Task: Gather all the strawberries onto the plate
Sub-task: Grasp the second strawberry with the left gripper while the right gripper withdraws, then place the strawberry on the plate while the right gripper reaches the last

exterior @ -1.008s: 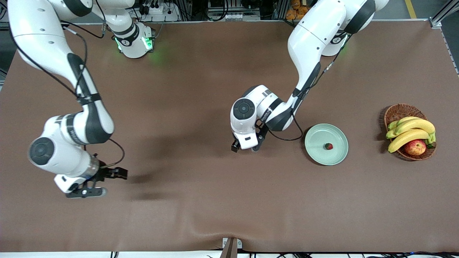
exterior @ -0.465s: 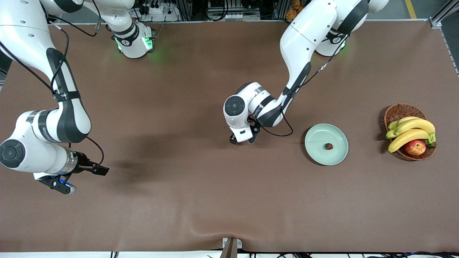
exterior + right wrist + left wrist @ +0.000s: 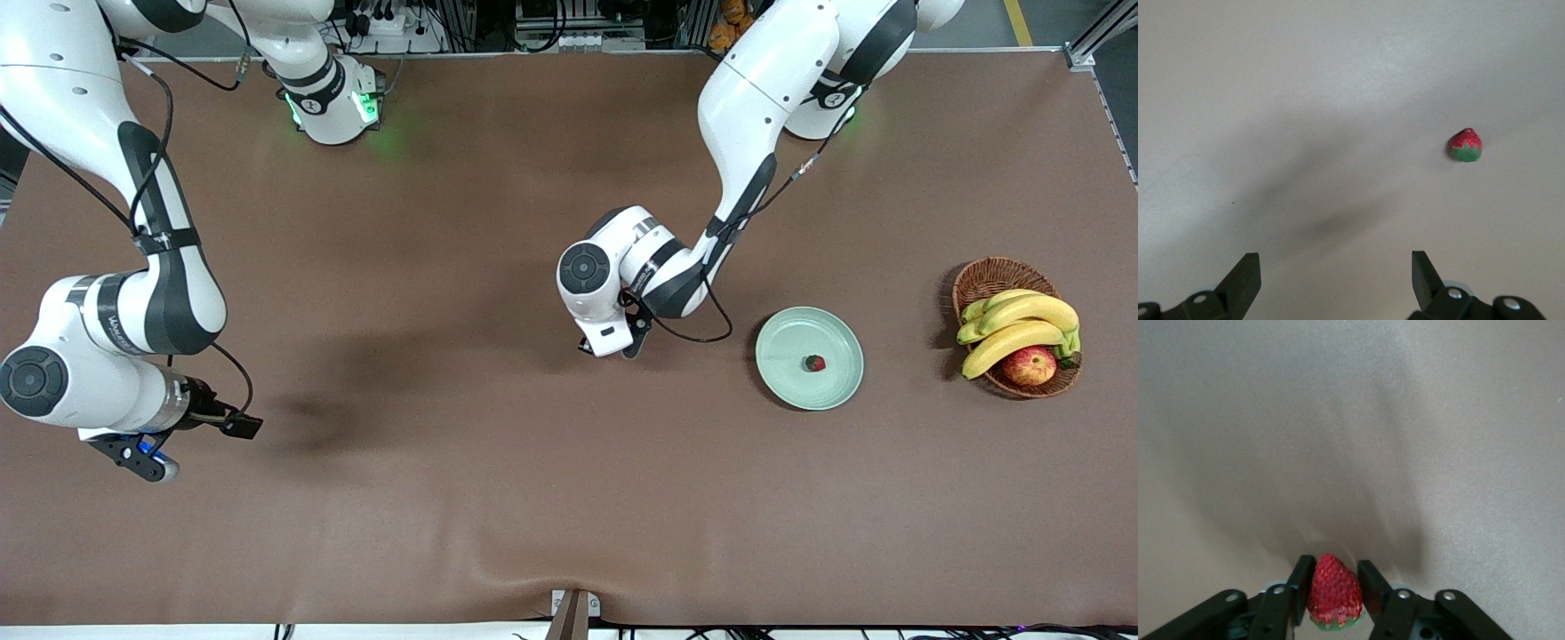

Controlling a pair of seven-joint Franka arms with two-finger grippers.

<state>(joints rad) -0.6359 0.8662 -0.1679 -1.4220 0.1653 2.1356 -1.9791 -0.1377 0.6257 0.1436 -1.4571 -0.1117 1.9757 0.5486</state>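
Observation:
My left gripper (image 3: 610,348) is over bare table, between the table's middle and the plate (image 3: 787,378). It is shut on a red strawberry (image 3: 1333,592), green cap toward the wrist, as the left wrist view (image 3: 1333,587) shows. The pale green plate holds one strawberry (image 3: 814,363). My right gripper (image 3: 133,452) hangs over the table near the right arm's end, open and empty (image 3: 1335,267). A third strawberry (image 3: 1465,145) lies on the cloth ahead of its fingers in the right wrist view. The front view does not show that berry.
A brown wicker basket (image 3: 985,277) with bananas (image 3: 1018,324) and a red-yellow apple (image 3: 1029,365) stands toward the left arm's end, past the plate. A brown cloth covers the whole table.
My right arm swung toward the right arm's end of the table, its gripper still open. My left gripper, now shut on the strawberry, shifted slightly away from the front camera.

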